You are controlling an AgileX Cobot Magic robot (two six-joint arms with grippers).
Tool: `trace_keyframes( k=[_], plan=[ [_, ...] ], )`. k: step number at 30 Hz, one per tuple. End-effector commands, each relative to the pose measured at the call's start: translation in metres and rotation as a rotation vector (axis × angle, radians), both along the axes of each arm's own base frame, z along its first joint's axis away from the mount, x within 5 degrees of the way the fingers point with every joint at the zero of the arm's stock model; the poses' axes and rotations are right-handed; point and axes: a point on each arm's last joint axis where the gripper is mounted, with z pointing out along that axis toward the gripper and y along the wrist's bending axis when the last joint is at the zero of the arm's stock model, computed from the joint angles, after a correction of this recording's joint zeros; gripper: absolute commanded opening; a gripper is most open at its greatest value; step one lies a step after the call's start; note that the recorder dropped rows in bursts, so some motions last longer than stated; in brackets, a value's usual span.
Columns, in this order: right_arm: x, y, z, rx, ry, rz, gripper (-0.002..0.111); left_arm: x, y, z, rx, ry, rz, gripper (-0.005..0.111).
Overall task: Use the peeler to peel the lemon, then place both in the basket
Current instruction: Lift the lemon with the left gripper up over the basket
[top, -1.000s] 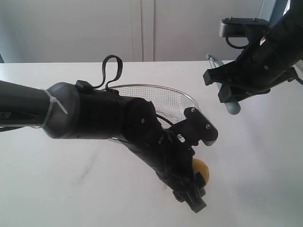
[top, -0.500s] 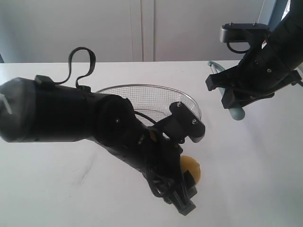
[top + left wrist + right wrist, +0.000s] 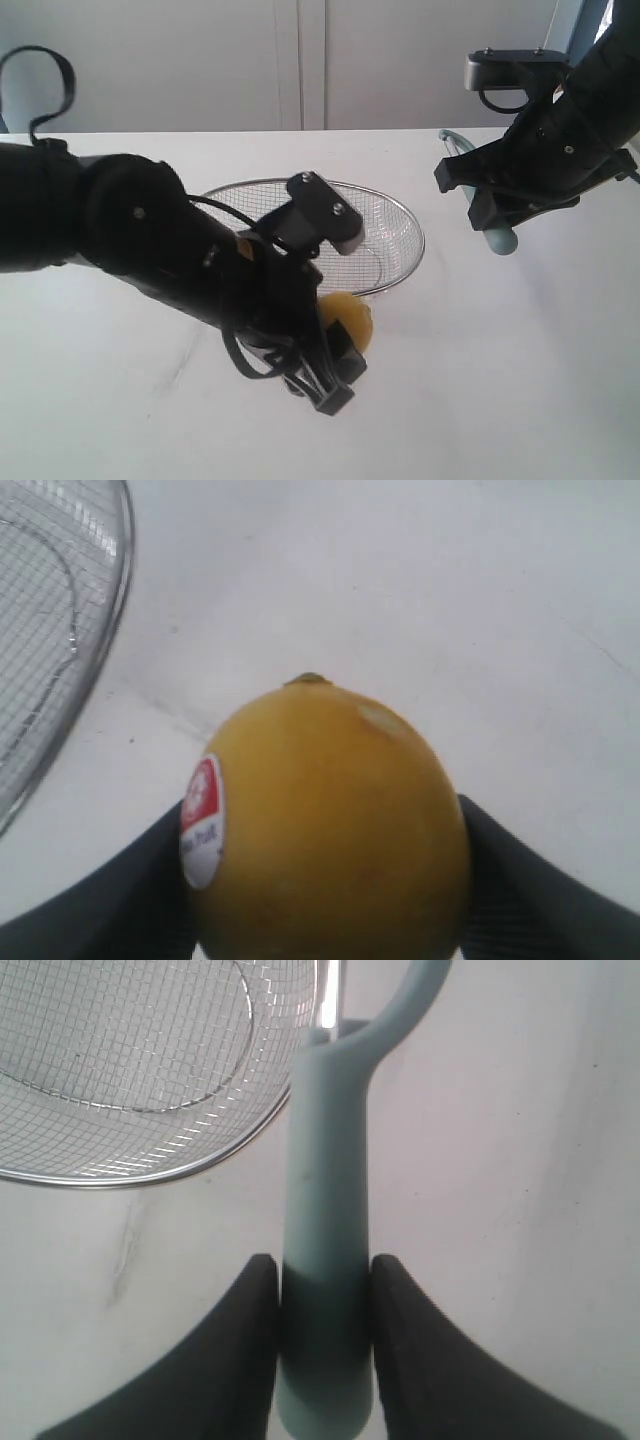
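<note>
Your left gripper [image 3: 330,900] clamps the lemon [image 3: 320,780] beside the basket [image 3: 200,1165], skin exposed for peeling; right gripper [image 3: 325,1350] pinches the peeler [image 3: 325,1190] by its handle.

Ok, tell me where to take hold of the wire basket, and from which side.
I'd grip the basket by its thick rim, at the right edge in the exterior view, coming from above with one jaw inside the wall, one outside. It is too wide to span, and that stretch shows bare; the left arm covers the near-left rim.
</note>
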Motion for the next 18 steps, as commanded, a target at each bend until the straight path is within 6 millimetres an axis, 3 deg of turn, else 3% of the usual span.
trace_keyframes(
  k=[1,10,18],
  plan=[
    [0.0,-0.001,0.005,-0.003,-0.022,0.003,0.0,0.004,0.019,0.019,-0.048,-0.009,0.058,0.0],
    [0.0,-0.001,0.005,-0.003,-0.022,0.003,0.0,0.019,0.049,0.042,-0.088,-0.064,0.144,0.0],
    [0.0,-0.001,0.005,-0.003,-0.022,0.003,0.0,0.029,0.069,0.044,-0.096,-0.002,0.166,0.0]
  ],
)
